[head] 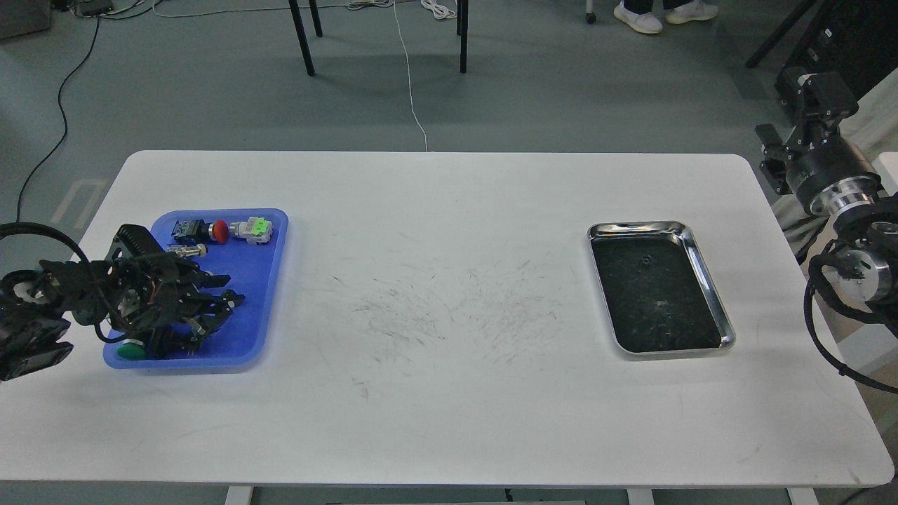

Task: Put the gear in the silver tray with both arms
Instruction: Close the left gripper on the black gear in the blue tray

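Note:
The silver tray (708, 280) lies on the right side of the white table, with a small dark gear-like piece (642, 262) on its dark bottom near the far end. My left gripper (230, 290) hangs low over the blue plastic tray (270, 280) at the left. Its two fingers stand apart and point right, with nothing visibly between them. My right gripper (815, 90) is off the table beyond its right edge, raised and far from the silver tray. It is dark and seen from the side, with its two fingers standing apart.
The blue tray holds a red push button (219, 230), a green-and-white switch (254, 229), a green button (130, 350), a small metal sensor (188, 250) and dark parts under my gripper. Chair legs and cables are on the floor behind the table.

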Controlling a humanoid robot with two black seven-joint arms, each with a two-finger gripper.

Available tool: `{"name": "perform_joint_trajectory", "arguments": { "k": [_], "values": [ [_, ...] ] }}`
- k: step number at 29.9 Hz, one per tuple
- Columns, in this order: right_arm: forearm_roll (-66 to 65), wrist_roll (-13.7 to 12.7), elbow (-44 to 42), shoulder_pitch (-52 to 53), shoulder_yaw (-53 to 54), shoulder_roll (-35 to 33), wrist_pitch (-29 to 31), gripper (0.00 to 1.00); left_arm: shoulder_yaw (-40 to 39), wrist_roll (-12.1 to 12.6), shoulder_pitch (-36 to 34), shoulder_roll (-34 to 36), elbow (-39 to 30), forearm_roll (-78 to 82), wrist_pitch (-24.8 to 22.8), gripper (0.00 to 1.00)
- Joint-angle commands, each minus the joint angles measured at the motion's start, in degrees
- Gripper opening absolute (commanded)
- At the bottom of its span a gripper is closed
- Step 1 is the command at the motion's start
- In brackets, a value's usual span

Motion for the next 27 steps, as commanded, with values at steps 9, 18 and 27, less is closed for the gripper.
{"name": "perform_joint_trajectory", "arguments": {
  "k": [9, 18, 27],
  "values": [
    [0.0, 0.0, 0.17, -0.01, 0.0, -0.61, 0.08, 0.95, -0.14, 0.0, 2.68, -0.01, 1.24, -1.15, 0.08, 0.34],
    [-0.09, 0.0, 0.43, -0.1, -0.09, -0.52, 0.08, 0.95, -1.2, 0.0, 3.12, 0.26, 1.07, -1.68, -0.09, 0.34],
    [-0.18, 0.0, 0.7, -0.1, -0.09, -0.87, 0.08, 0.95, -2.25, 0.0, 3.38, 0.17, 1.42, -2.64, 0.0, 0.33]
  ]
}}
